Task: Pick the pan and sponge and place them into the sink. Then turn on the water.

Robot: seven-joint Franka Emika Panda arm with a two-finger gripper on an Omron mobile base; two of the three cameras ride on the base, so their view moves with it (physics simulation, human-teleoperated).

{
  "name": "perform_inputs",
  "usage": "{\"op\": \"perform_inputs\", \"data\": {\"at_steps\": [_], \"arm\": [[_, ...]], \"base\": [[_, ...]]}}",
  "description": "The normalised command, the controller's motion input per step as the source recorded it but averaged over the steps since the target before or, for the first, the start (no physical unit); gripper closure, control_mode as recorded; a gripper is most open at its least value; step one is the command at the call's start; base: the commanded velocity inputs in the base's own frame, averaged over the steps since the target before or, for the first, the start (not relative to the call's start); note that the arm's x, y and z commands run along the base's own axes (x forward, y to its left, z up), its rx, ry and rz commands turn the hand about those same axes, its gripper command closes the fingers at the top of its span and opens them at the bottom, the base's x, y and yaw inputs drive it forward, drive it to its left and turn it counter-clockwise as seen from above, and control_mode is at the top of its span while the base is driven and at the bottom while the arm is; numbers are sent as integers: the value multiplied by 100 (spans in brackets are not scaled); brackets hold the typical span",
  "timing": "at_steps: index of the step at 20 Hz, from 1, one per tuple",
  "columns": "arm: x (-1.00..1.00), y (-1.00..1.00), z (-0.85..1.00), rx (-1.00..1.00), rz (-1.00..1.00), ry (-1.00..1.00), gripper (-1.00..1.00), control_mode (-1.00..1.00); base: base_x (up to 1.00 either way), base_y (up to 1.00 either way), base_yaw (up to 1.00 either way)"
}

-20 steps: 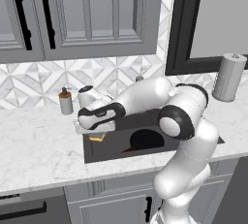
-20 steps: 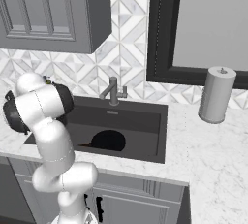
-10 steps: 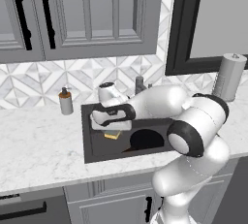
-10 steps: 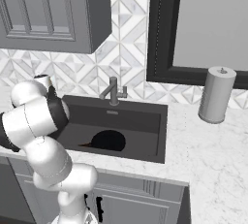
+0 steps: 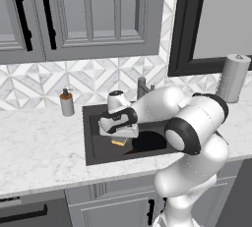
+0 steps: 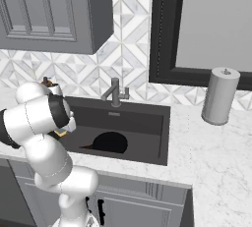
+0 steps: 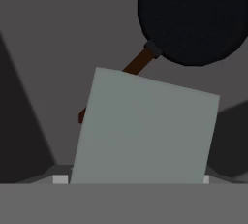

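My gripper point(image 5: 118, 136) hangs over the left part of the dark sink point(image 5: 89, 133), shut on the sponge point(image 5: 118, 142), whose yellow body peeks out below the hand. In the hand view the sponge's grey-green face point(image 7: 145, 131) sits between the finger tips of the gripper point(image 7: 133, 179). The black pan point(image 7: 193, 14) lies on the basin floor beyond it, its brown handle point(image 7: 138, 63) running under the sponge. The pan point(image 6: 110, 142) rests in the sink point(image 6: 147, 123) to the right of the hand. The grey faucet point(image 6: 115, 92) stands behind the basin. Water is out of view.
A grey soap dispenser point(image 5: 66, 103) stands on the marble counter left of the sink. A paper towel roll point(image 6: 220, 96) stands at the right. Wall cabinets hang above the left counter, and a dark window frame sits behind the right side.
The hand has carried the sponge rightward from the sink's left rim to above the basin's left part. The pan has stayed put.
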Motion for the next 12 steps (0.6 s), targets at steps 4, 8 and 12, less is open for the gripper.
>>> {"op": "perform_inputs", "data": {"at_steps": [4,8,12], "arm": [[28,-11,-32,0,0,4,100,-100],[21,-5,-34,0,0,2,100,-100],[16,0,-35,0,0,1,100,-100]], "base": [[0,0,0],[0,0,0],[0,0,0]]}}
